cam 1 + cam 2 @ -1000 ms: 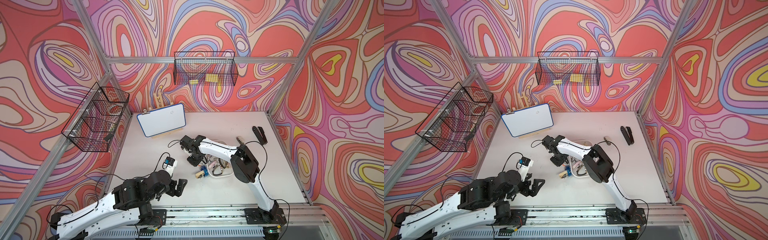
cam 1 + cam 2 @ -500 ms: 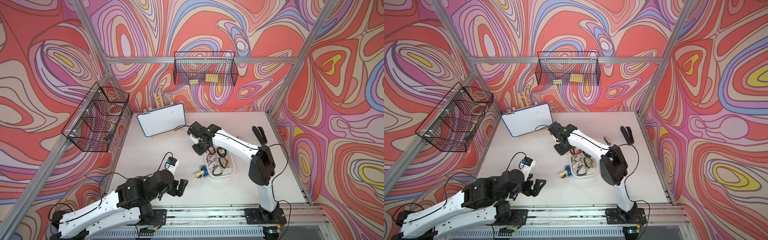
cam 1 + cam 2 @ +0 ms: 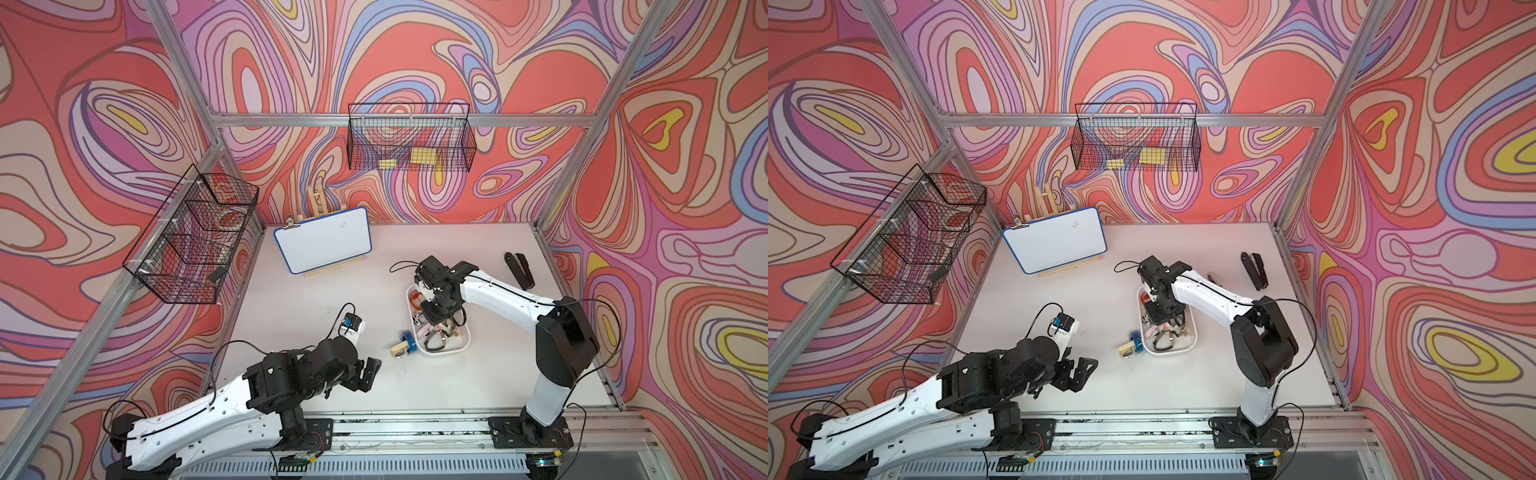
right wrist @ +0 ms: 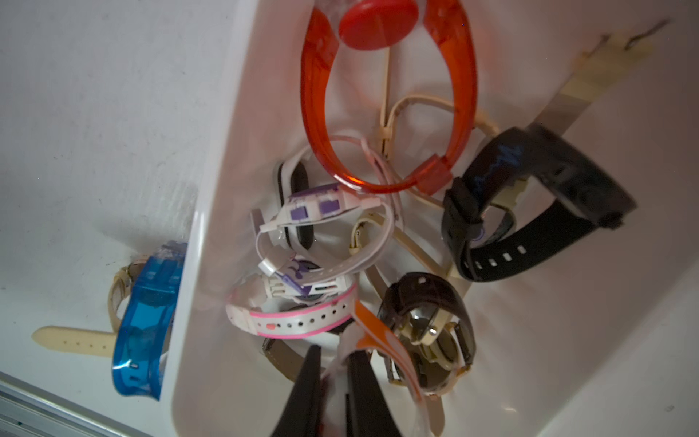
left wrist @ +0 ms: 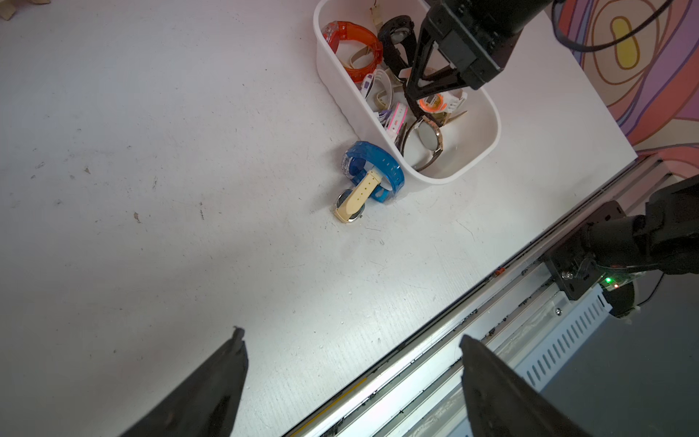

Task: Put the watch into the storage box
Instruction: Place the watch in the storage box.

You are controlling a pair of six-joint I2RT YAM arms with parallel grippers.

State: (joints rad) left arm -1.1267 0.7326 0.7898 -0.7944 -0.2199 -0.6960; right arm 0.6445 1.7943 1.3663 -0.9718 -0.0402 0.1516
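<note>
Within the last second I had swung my right tool [image 4: 336, 355] from the bench [image 5: 151, 151] to just over the storage box [image 4: 212, 265], still pinching the orange-and-white watch [image 4: 378, 333] above the pile inside, so only the release remained; my left tool [image 5: 351, 336] hung spread.

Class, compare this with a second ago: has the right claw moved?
Yes. The right claw has shifted sideways, away from the whiteboard. It now hangs over the storage box, shut on an orange-and-white watch.
</note>
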